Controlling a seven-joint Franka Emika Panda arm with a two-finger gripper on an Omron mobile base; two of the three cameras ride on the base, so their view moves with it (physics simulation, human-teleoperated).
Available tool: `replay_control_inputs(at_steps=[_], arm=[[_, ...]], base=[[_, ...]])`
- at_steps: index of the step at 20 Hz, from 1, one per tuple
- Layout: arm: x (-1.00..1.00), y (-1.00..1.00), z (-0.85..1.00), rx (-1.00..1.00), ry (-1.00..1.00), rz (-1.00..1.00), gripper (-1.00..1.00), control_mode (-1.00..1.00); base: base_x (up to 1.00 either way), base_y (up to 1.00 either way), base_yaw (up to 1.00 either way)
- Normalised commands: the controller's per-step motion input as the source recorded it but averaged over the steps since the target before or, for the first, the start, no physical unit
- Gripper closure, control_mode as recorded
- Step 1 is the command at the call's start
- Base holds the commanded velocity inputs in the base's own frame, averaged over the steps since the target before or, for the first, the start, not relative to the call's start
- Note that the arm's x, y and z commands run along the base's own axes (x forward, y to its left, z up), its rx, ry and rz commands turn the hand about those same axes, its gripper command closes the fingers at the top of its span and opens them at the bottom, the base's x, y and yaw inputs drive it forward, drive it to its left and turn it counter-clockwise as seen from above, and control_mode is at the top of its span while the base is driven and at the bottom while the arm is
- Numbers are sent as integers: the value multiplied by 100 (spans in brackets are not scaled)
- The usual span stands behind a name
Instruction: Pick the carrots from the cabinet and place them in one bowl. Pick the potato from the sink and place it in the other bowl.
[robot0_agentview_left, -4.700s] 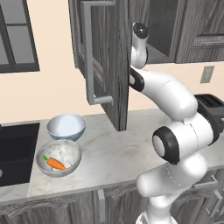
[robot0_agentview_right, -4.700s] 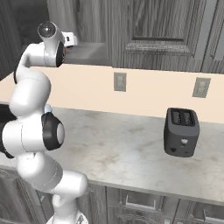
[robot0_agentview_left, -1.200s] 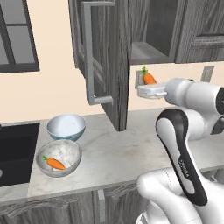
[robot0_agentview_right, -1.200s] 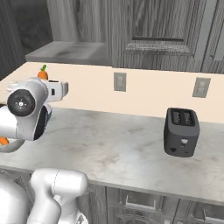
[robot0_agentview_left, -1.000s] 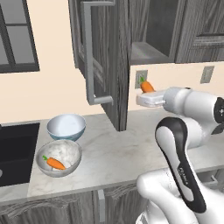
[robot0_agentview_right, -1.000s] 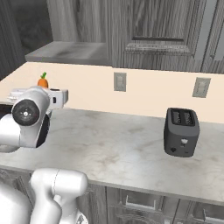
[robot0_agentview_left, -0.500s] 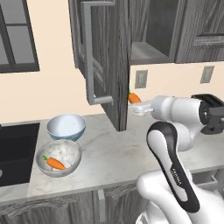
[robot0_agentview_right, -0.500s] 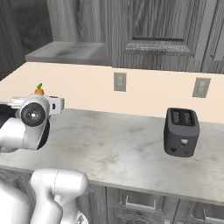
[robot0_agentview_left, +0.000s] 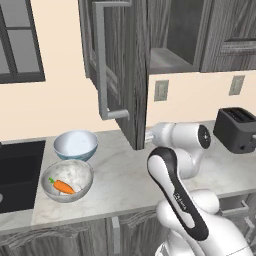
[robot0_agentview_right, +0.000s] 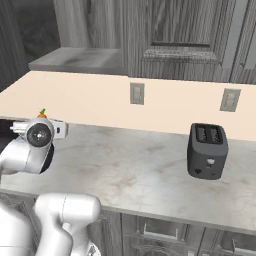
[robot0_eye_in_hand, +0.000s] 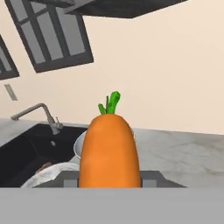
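My gripper is shut on a bright orange carrot whose green top points up. From the right base camera the carrot's top sticks up over the hand, low above the counter. In the left base view the open cabinet door hides the carrot. The mottled grey bowl holds another carrot. Behind it stands the pale blue bowl, and the black sink lies to their left. A small brown lump at the sink's edge may be the potato.
The cabinet door with its long bar handle hangs over the counter between the arm and the bowls. A black toaster stands at the far right. The faucet rises behind the sink. A window is on the left wall.
The hand has come down from cabinet-shelf height to just over the counter, carrying the carrot leftward behind the open door. The bowls have not moved.
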Motion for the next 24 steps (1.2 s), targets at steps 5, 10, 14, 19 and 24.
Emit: replay_control_inputs(at_steps=[5,10,14,19,24], arm=[[46,38,-46,0,3,2,100,-100],[61,31,-50,0,7,3,100,-100],[66,31,-54,5,14,1,100,-100],[44,33,-35,6,12,5,100,-100],[10,42,-10,0,5,10,100,-100]], base=[[0,0,0],[0,0,0],[0,0,0],[0,0,0],[0,0,0]])
